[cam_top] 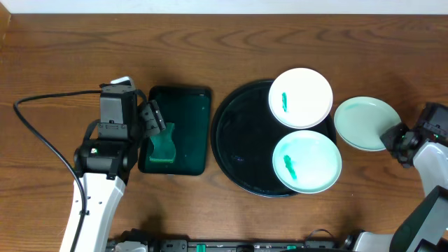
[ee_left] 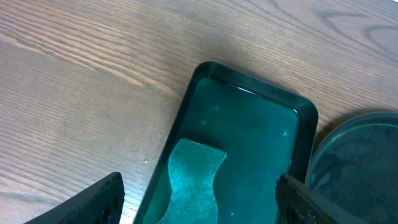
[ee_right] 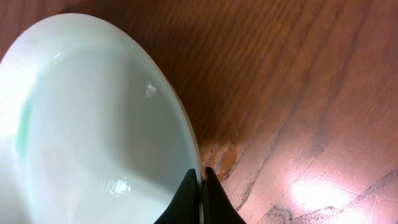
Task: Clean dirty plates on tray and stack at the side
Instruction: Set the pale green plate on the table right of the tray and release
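On the wooden table (cam_top: pixel 70 56), one large round black tray (cam_top: pixel 241 133) is located at the centre. Three plates are counted in total. Two are carried on the right half of the black tray: the upper plate (cam_top: pixel 308 91), white, and the lower plate (cam_top: pixel 315 157), pale mint. The two are set close together, and both overhang the tray rim. One green smear (cam_top: pixel 284 101) is seen on the upper plate and one green smear (cam_top: pixel 290 166) on the lower plate. The third plate (cam_top: pixel 360 120), pale mint, is positioned off the tray, on the table just beside its right edge; a faint green smear is seen on it in the right wrist view.

One rectangular dark green tray (cam_top: pixel 189 105) is placed to the left of the black tray, near it but apart. One green sponge (cam_top: pixel 164 143) is lying inside it, toward its near left end.

Two grippers are in view. The left gripper (ee_left: pixel 202 202) is held above the green tray with its jaws spread wide apart, the sponge seen between them, and nothing is gripped. The right gripper (ee_right: pixel 201 186) is pressed together on the near right rim of the third plate.
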Tool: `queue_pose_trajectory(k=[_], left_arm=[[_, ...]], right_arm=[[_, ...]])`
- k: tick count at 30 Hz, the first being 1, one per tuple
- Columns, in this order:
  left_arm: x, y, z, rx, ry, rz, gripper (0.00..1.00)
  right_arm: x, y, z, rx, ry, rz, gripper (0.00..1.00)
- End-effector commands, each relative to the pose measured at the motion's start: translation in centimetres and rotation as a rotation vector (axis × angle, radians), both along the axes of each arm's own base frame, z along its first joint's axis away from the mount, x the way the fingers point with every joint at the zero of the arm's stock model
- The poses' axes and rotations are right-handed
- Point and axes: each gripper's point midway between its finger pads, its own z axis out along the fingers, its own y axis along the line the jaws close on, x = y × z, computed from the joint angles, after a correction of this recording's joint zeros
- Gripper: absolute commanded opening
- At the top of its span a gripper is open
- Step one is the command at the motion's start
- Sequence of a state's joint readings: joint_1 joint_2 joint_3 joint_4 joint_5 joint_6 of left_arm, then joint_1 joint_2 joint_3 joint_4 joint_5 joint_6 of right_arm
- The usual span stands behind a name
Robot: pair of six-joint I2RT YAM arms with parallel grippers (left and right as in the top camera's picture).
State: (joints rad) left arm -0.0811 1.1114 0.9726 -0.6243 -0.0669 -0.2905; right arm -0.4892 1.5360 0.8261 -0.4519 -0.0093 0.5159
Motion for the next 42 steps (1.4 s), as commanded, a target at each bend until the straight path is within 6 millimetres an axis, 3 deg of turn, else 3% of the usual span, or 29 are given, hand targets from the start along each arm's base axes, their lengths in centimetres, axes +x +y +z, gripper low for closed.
queue_pose_trajectory(k=[1,19,31,35,42], left_arm=[[0.4,0.3,0.8,0.012,-0.016,0.012,0.78],[0.4,0.3,0.8,0.012,-0.016,0.012,0.78],[0.4,0.3,0.8,0.012,-0.016,0.012,0.78],[0.4,0.3,0.8,0.012,-0.016,0.012,0.78],[0.4,0.3,0.8,0.012,-0.016,0.012,0.78]], right_arm=[[-0.2,0.4,-0.1,0.008,0.000,-0.002,0.01],[0.6,1.8,-0.2,-0.011,-0.001,0.055,0.01],[1.6,1.0,0.0,-0.046,-0.039,0.048,0.01],[1.4,0.0,-0.4,-0.095,-0.012,0.023,0.01],[1.5,0.0,-2.4,-0.076,0.024,0.025,0.01]])
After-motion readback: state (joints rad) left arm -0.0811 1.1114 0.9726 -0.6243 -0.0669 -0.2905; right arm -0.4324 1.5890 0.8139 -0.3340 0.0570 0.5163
